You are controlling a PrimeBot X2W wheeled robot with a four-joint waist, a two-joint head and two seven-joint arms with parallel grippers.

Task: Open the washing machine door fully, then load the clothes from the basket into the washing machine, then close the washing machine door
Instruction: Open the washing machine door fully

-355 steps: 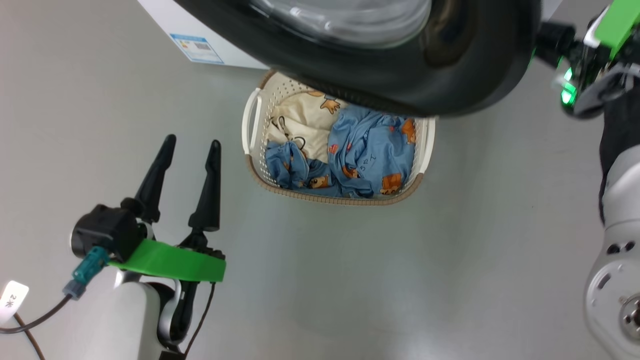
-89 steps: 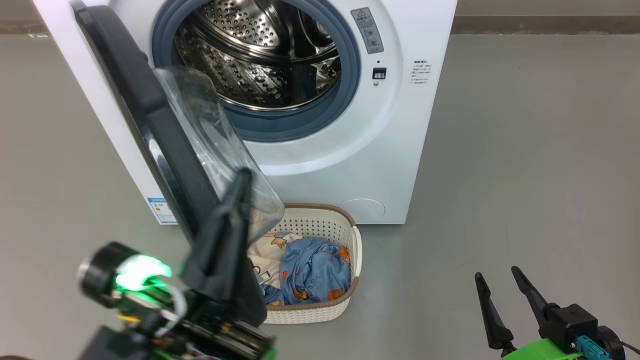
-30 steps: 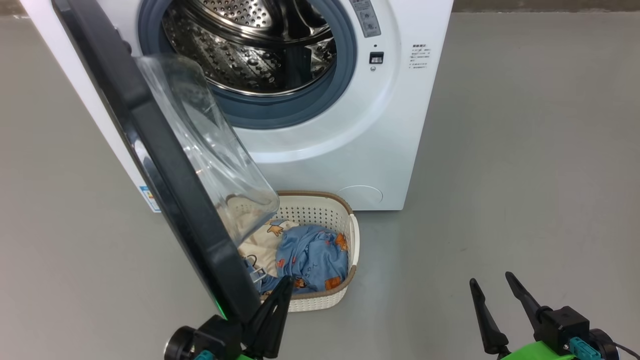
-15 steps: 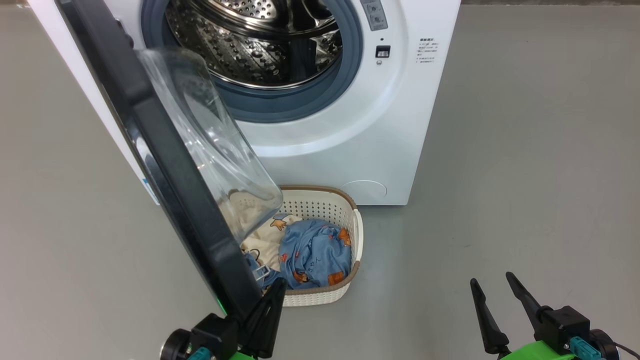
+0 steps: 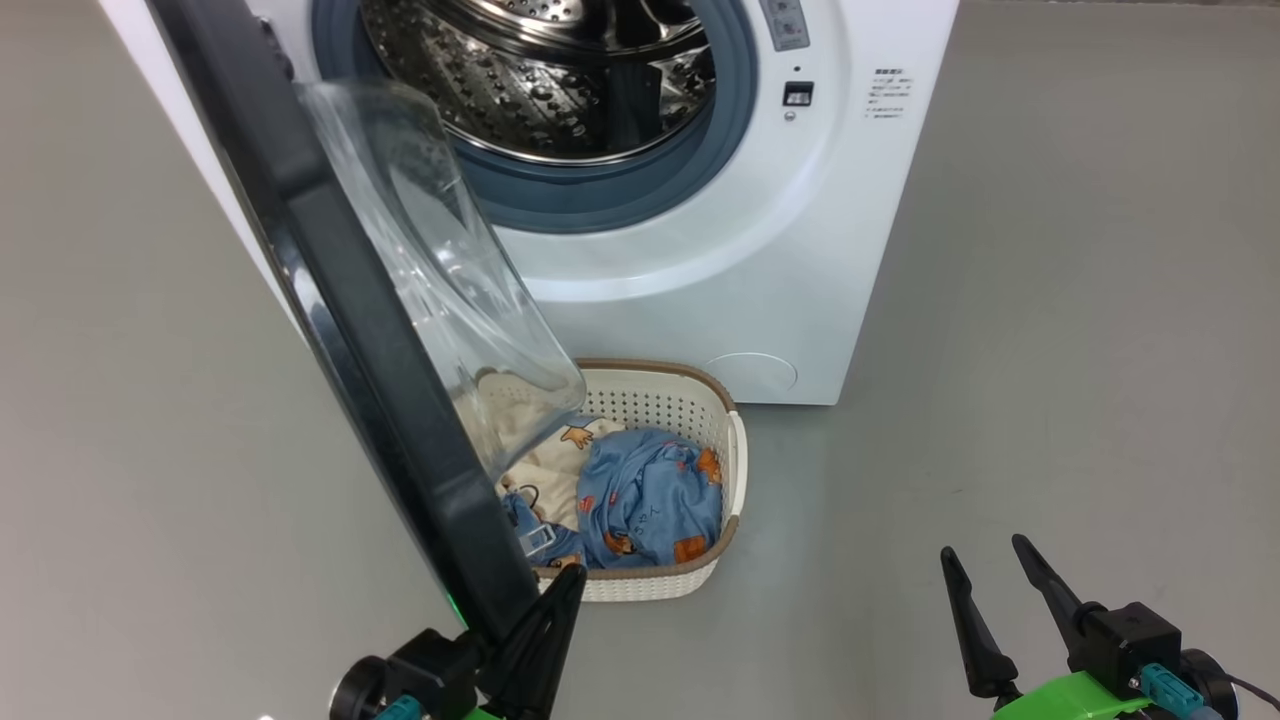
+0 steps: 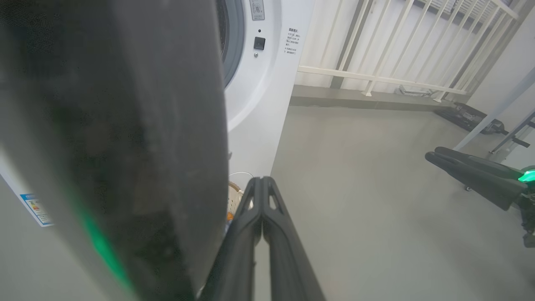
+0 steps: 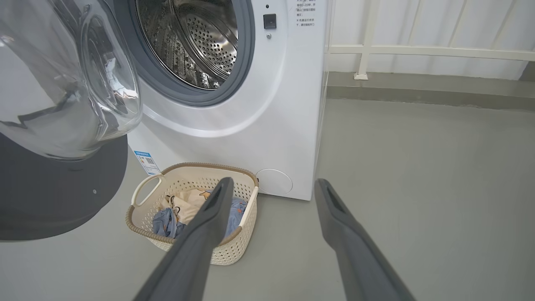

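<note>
The white washing machine (image 5: 700, 250) stands with its steel drum (image 5: 560, 80) exposed. Its black washing machine door (image 5: 350, 330) is swung out towards me, glass bowl (image 5: 440, 260) facing right. Under the door sits the cream basket (image 5: 735, 470) holding the blue bear-print clothes (image 5: 650, 500) and a cream piece (image 5: 545, 465). My left gripper (image 5: 568, 580) is shut and empty, tip right beside the door's lower edge; whether it touches I cannot tell. In the left wrist view the door (image 6: 125, 125) looms beside the shut left gripper (image 6: 261, 180). My right gripper (image 5: 982, 547) is open and empty, low right, apart from the basket (image 7: 138, 228).
Grey floor spreads to the right of the machine and around the basket. A white railing (image 6: 376, 79) runs along the wall behind the machine. The door overhangs the basket's left part. My right gripper (image 6: 431, 153) shows at the right of the left wrist view.
The head camera has shifted, so the whole scene sits a little further right. The left gripper has closed by the door's lower edge. The right gripper has moved and opened.
</note>
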